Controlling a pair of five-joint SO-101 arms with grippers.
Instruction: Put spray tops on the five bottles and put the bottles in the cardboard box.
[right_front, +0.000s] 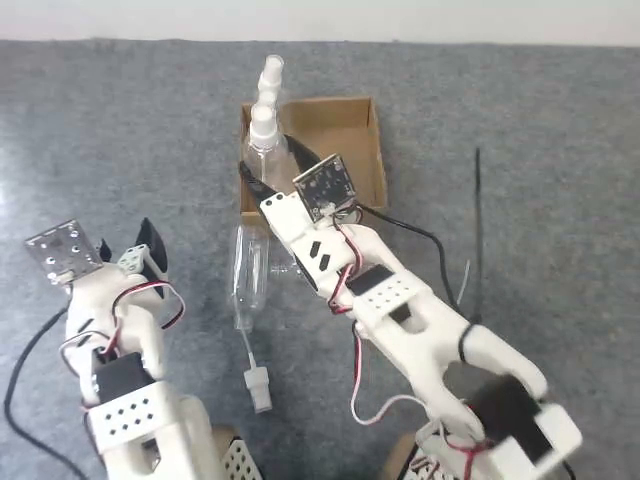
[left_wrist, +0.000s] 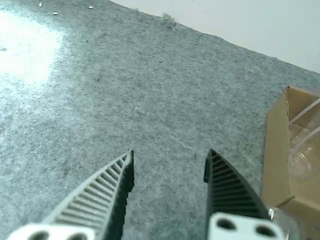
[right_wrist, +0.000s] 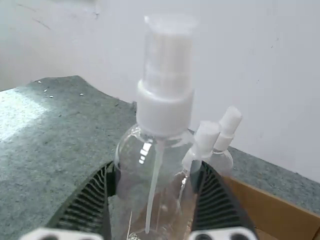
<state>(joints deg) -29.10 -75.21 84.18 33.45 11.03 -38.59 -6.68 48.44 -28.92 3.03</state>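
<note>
My right gripper is shut on a clear bottle fitted with a white spray top, held upright over the left side of the cardboard box. Two more capped bottles stand just behind it in the box. Another clear bottle lies uncapped on the grey mat in front of the box. A loose spray top with its tube lies nearer the arms. My left gripper is open over bare mat, left of the box.
The grey felt mat covers the table. A thin black cable runs along the mat right of the box. The right arm's body stretches diagonally across the middle. Open mat lies far left and far right.
</note>
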